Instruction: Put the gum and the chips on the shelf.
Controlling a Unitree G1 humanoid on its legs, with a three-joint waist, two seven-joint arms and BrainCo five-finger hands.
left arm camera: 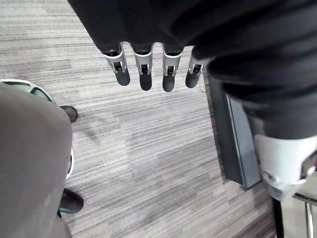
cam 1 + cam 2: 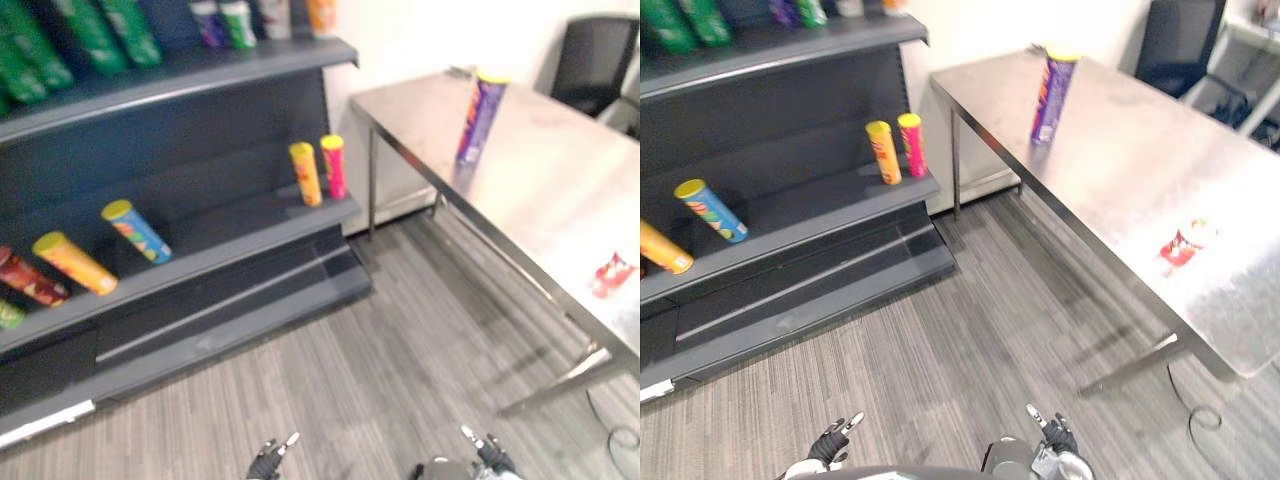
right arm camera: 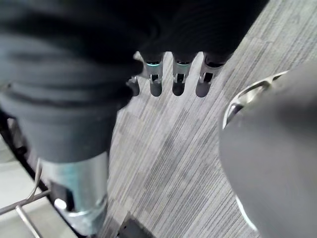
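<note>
A tall purple chips can (image 2: 481, 115) with a yellow lid stands upright near the far end of the steel table (image 2: 560, 190). A small red gum pack (image 2: 612, 272) lies nearer to me on the same table, close to its right side. The dark grey shelf (image 2: 215, 250) stands to the left, across the floor from the table. My left hand (image 2: 272, 458) and right hand (image 2: 485, 452) hang low at the bottom of the eye views, far from both items. In the wrist views the left fingers (image 1: 143, 69) and right fingers (image 3: 178, 79) are straight over the floor, holding nothing.
The middle shelf board carries a yellow can (image 2: 305, 172) and a pink can (image 2: 333, 165) upright at its right end, with a blue can (image 2: 135, 230) and an orange can (image 2: 75, 262) leaning further left. Green bottles (image 2: 40, 45) line the top shelf. A black chair (image 2: 595, 60) stands behind the table.
</note>
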